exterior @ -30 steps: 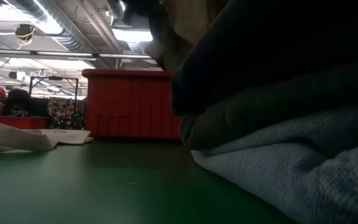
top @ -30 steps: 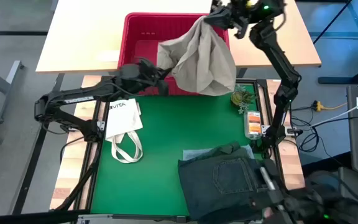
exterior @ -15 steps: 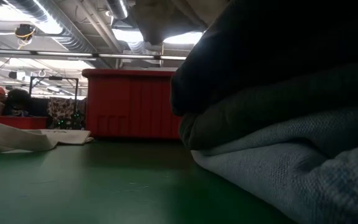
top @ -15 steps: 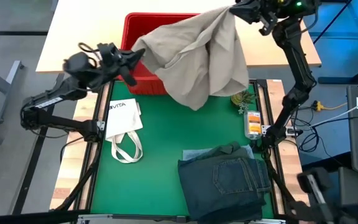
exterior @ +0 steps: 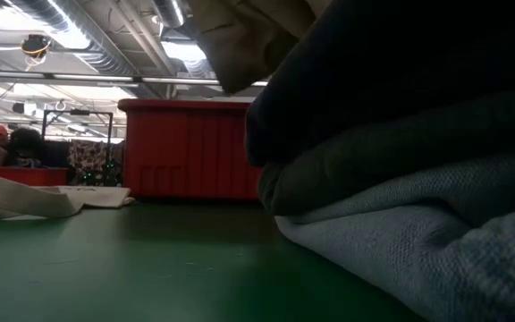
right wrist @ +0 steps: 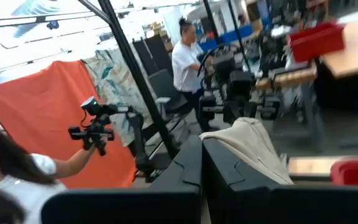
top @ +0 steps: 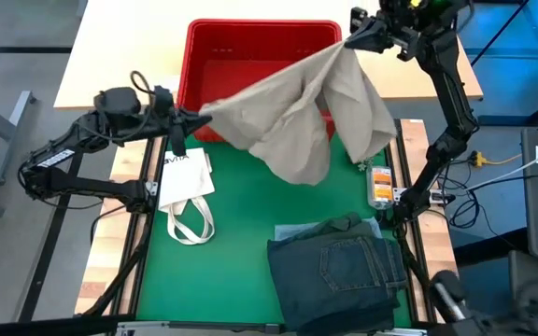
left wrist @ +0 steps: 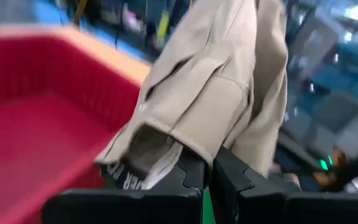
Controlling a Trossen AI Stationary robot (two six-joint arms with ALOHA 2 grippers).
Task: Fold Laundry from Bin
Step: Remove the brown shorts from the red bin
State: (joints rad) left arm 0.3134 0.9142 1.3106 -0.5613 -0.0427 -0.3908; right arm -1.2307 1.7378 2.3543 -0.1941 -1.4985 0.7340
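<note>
1. Two grippers on one garment right now. The khaki-beige piece (top: 297, 117) was bunched up over the red bin (top: 250, 47) a second ago; now it's pulled out into a wide sheet stretched between the arms, hanging above the bin's near rim and the far edge of the green mat (top: 241, 233).
2. What that means, I think: the pick-out step is done and I'm in the spread-out step. The cloth is clear of the bin, so next is probably bringing it down flat on the mat to start folding.
3. Left gripper (top: 194, 119) is clenched on one corner of the khaki piece, off the bin's left near corner. The arm has swung out low and long from the left side of the bench, wrist pointing across toward the other arm. In the left wrist view the fingers (left wrist: 191, 177) are pinched tight on a hem with cloth spilling over them.
4. Right gripper (top: 348, 39) is clamped on the opposite corner, up by the bin's far right corner. That arm is stretched tall and far from its base at the right edge.
5. The folded jeans (top: 339, 271) and a dark green piece (top: 339, 226) sit stacked at the mat's near right corner. White tote bag (top: 183, 182) is lying by the left edge, untouched.
</note>
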